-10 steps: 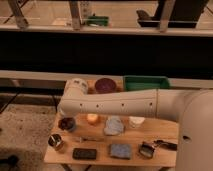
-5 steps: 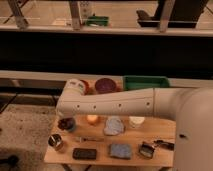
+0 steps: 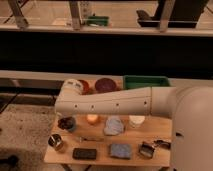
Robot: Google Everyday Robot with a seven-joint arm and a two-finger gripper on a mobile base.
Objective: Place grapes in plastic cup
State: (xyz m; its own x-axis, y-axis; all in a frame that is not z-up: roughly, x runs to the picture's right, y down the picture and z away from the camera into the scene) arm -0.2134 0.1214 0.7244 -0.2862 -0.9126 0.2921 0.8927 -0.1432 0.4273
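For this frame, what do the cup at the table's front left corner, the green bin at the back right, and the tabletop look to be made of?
Front-left cup: probably metal, since its wall shows a shiny grey glint. Green bin: likely plastic, with a uniform matte green rim. Table: looks like light wood or a wood-look laminate, pale tan and even. The gripper hovers well above the table's left, by the dark grapes.

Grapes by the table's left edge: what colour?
Dark purple-maroon grapes, camera view; gripper hidden.

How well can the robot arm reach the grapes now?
Probably yes. The end effector hangs below the arm's far end, right above the grapes at the plastic cup; nothing visible blocks it.
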